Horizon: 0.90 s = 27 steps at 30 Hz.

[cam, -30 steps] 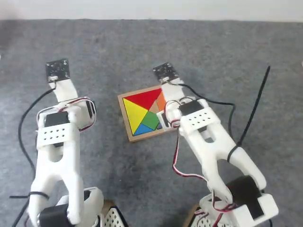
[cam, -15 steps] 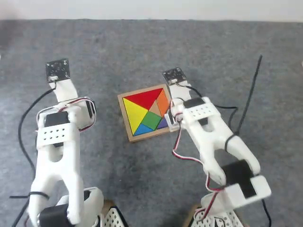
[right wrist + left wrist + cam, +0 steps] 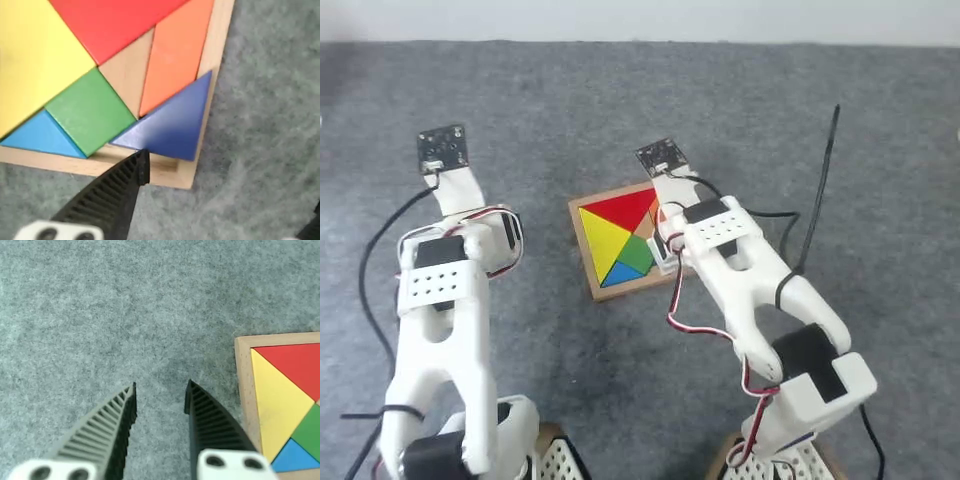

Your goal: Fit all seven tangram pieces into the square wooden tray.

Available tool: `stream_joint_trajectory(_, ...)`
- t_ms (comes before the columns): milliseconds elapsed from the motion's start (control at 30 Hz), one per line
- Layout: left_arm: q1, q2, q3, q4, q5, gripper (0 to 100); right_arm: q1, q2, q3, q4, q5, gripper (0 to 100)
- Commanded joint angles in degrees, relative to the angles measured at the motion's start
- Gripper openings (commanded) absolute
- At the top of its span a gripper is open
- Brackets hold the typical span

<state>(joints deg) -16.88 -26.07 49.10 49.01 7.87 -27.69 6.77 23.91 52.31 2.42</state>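
There is one square wooden tray (image 3: 580,245) on one grey table (image 3: 770,90), and seven pieces can be counted in it. Five are triangles: one red triangle (image 3: 115,20), one yellow triangle (image 3: 35,65), one light blue triangle, one dark blue triangle and one wood-coloured triangle; the other two are one green square (image 3: 85,112) and one orange parallelogram (image 3: 172,60). Two white arms stand at the near side, the left arm (image 3: 440,300) and the right arm (image 3: 740,280).
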Motion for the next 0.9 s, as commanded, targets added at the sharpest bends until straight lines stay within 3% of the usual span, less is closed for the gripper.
stream_joint_trajectory(0,0.26,-2.11,-0.13,-0.18,-0.70,16,1.01,-3.03,-3.25,1.45,-0.44,50.4)
stream_joint_trajectory(233,0.26,-2.02,-0.13,-0.18,-0.70,16,5.05,-7.60,-5.98,1.01,-0.26,50.4)
stream_joint_trajectory(433,0.26,-2.02,-0.13,-0.18,-0.70,16,7.69,0.84,-13.63,1.01,1.76,50.4)
stream_joint_trajectory(667,0.26,-2.02,-0.13,-0.18,-0.70,16,6.20,13.76,-24.09,1.71,1.58,50.4)
stream_joint_trajectory(867,0.26,-2.02,-0.13,-0.26,-0.70,16,4.09,15.60,-24.18,5.85,1.41,50.4)
